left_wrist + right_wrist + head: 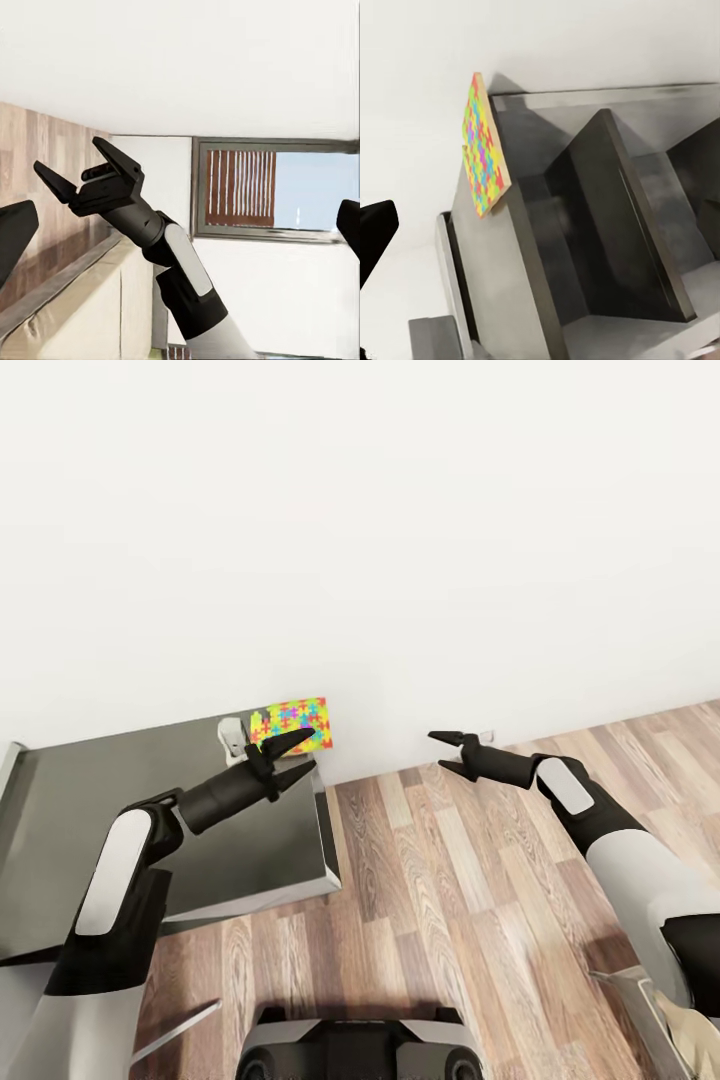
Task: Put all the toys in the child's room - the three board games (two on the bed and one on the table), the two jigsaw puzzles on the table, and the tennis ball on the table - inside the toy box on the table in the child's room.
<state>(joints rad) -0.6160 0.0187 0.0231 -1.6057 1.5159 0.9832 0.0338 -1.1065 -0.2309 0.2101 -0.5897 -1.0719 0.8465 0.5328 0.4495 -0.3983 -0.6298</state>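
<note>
Care was needed: left tool [293,758], spread and empty near the multicoloured flat jigsaw puzzle [292,723] at the grey tabletop [120,800] far corner, should straddle its edge squarely, right tool [448,752] likewise spread.

Black forearms with white-grey shell panels taper to 2 black, pointed-fingered hands: left hand [291,756], right hand [449,751].

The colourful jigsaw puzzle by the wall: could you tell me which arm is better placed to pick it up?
The left. Its open pincer sits right in front of the jigsaw puzzle at the grey table's far corner, while the right pincer, also open, hangs over the wooden floor, off to the side.
</note>
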